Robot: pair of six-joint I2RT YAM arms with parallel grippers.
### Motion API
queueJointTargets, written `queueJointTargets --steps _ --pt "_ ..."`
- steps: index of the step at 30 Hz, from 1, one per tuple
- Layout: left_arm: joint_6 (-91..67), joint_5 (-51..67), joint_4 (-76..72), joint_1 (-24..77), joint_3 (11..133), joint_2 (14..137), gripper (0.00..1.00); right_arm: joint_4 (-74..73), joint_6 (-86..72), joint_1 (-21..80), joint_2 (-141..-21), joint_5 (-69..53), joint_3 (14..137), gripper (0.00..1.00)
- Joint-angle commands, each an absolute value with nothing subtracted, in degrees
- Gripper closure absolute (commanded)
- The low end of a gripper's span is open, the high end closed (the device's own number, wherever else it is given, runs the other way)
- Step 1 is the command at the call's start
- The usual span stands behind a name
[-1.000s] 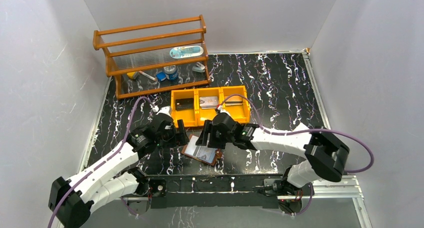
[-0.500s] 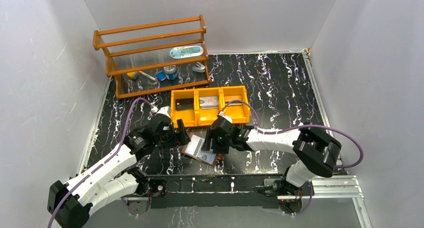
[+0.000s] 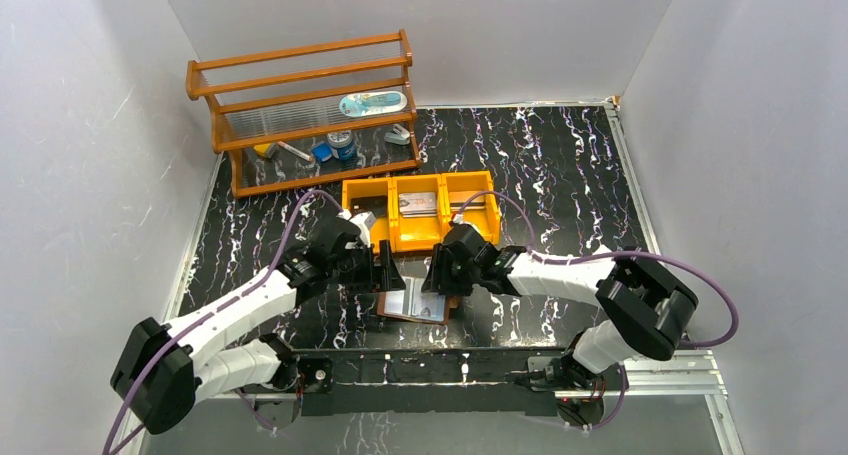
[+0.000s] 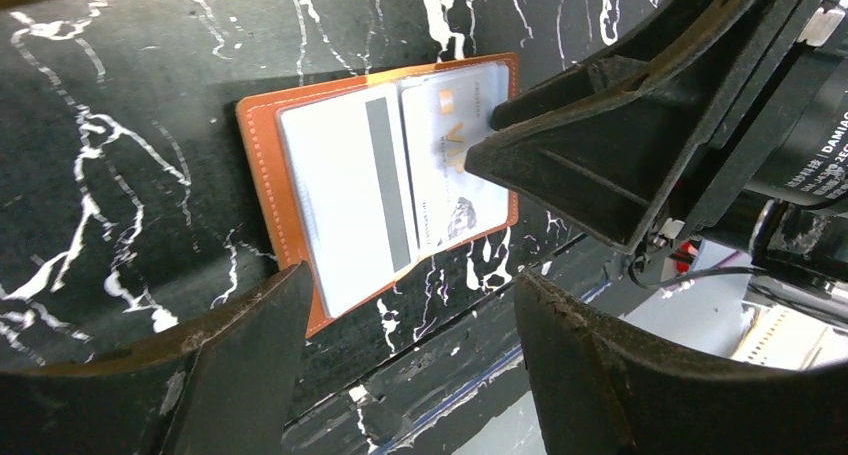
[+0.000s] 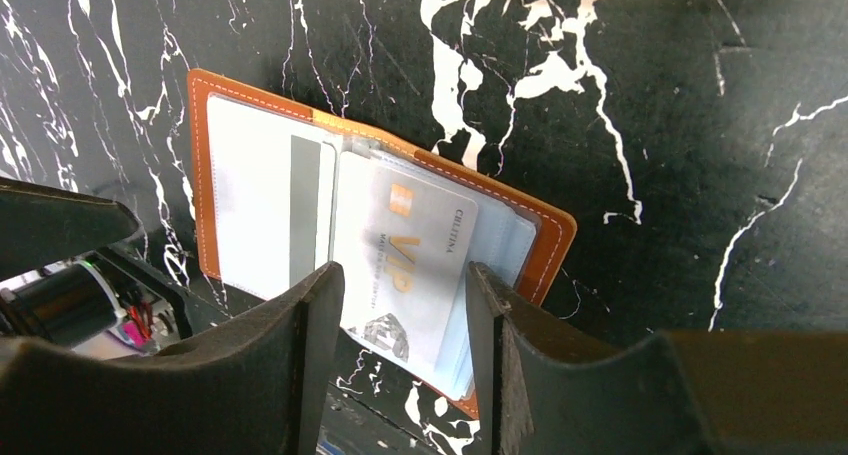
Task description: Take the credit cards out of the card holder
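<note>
The brown card holder (image 3: 385,303) lies open and flat near the table's front edge. Two pale credit cards sit in its sleeves: one with a dark stripe (image 4: 345,195) (image 5: 258,205) and one marked VIP (image 4: 448,175) (image 5: 410,245). The VIP card juts out past its sleeve. My right gripper (image 3: 440,278) (image 5: 402,285) is open over it, a finger on either side of the card's near end, and one fingertip (image 4: 490,153) touches the card face. My left gripper (image 3: 386,275) (image 4: 410,320) hangs open beside the holder's left part with nothing between its fingers.
An orange three-compartment tray (image 3: 344,217) holding small items stands just behind the grippers. A wooden shelf rack (image 3: 300,115) with small objects is at the back left. The table's front rail (image 3: 450,360) runs close below the holder.
My left gripper has swung right, up to the holder. The holder has turned to lie squarer to the front edge. Both grippers' jaws have narrowed a little.
</note>
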State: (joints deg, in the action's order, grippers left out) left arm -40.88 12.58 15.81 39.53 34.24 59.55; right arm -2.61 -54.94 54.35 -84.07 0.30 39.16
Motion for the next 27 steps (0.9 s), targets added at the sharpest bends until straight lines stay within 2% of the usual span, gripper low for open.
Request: queueJointTargets --steps 1,14,27 --pt "-40.3 18.65 10.59 39.63 34.56 61.83 0.29 -6.91 -49.06 53.69 -86.33 2.4 40.03 0.44" --pt "-47.02 21.01 -1.6 43.16 32.61 71.57 0.45 -5.18 -53.65 53.08 -86.49 3.16 36.69 0.53" --pt "-49.94 17.59 -6.89 43.77 27.67 78.11 0.5 -2.8 -58.08 53.0 -86.19 2.84 32.77 0.52"
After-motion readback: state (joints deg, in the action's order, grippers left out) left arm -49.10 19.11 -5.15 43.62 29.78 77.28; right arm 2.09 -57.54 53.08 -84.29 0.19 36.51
